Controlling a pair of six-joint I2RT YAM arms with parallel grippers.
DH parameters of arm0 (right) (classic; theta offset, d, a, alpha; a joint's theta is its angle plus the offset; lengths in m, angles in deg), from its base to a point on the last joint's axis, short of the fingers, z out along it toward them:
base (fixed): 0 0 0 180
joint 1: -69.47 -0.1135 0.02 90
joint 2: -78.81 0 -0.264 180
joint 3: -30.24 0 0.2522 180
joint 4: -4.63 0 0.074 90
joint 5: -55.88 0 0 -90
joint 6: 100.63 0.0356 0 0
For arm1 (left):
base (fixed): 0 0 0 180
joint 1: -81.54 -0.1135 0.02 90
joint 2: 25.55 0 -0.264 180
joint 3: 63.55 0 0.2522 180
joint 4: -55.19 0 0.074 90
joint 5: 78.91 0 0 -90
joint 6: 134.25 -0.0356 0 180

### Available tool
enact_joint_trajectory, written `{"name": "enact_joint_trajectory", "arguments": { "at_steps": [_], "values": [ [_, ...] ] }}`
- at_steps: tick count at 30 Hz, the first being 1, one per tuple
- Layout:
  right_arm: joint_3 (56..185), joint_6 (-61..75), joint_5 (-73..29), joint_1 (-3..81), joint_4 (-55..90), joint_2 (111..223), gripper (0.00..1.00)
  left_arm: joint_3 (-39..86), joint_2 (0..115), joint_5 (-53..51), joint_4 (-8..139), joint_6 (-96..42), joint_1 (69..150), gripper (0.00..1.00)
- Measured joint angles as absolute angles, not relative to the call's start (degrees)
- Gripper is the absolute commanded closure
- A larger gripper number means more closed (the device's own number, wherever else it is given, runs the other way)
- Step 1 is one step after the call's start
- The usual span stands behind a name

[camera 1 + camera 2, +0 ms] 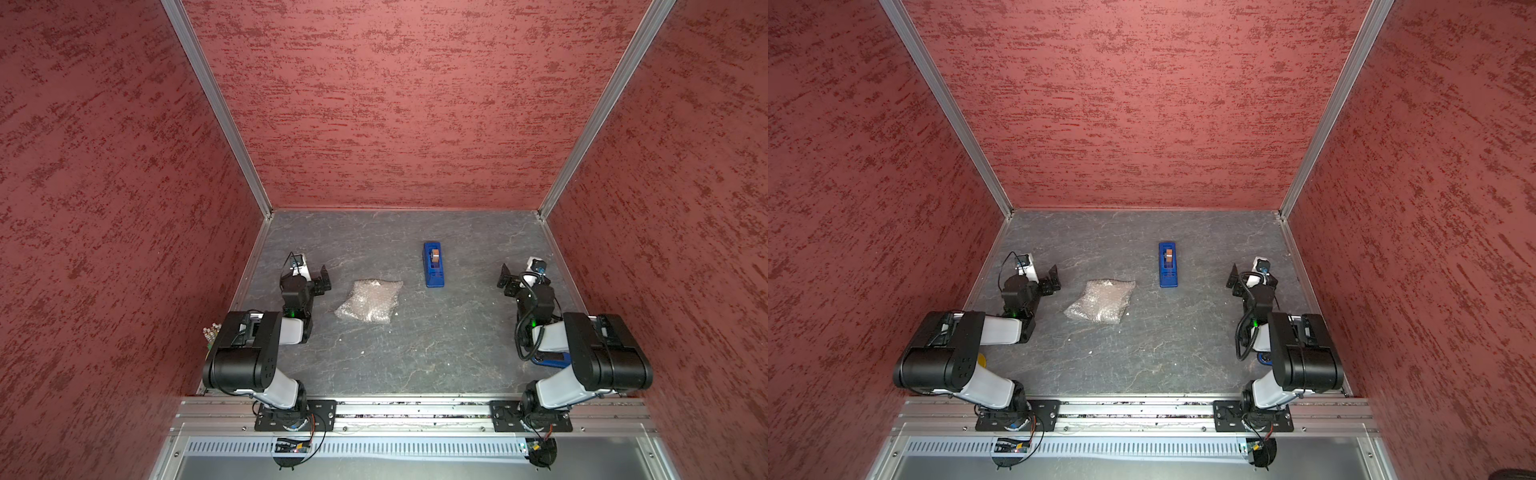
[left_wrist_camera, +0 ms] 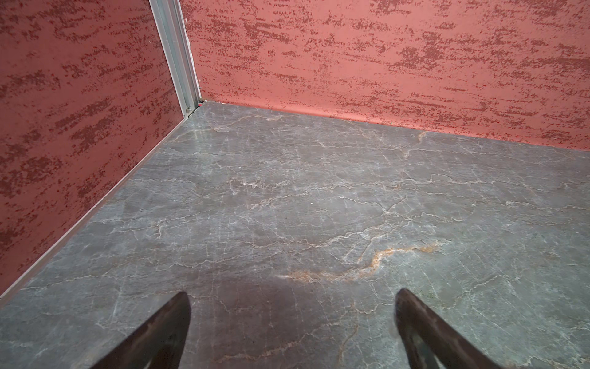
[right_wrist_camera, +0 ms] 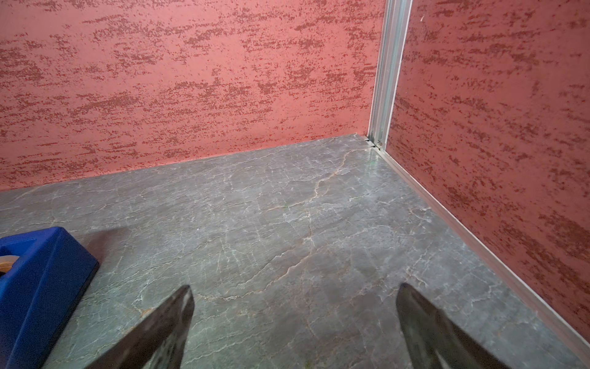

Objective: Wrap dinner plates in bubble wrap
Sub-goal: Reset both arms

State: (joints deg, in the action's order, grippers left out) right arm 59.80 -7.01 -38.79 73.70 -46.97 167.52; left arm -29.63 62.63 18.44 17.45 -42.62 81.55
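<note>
Left end effector (image 2: 292,292) and right end effector (image 3: 295,287) hover over the grey marbled tabletop (image 1: 415,353), jaws spread wide, both empty. Crumpled clear bubble-wrap bundle (image 1: 369,300) lies between them, nearer the left one, touched by neither. Blue plastic tape dispenser (image 1: 433,264) sits beyond it, rightward.

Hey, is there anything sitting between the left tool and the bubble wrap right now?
Nothing visible does. Only tabletop lies between the open left tool and the bubble wrap. The blue tape dispenser stands farther back, toward the robot's right, off that line.
</note>
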Motion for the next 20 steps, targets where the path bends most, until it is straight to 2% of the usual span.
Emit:
{"name": "enact_joint_trajectory", "arguments": {
  "at_steps": [20],
  "values": [
    [60.01, -7.08, -38.81, 73.41, -46.49, 167.54, 0.01, -29.63, 62.63, 18.44, 17.45, -42.62, 81.55, 0.01]
  ]
}}
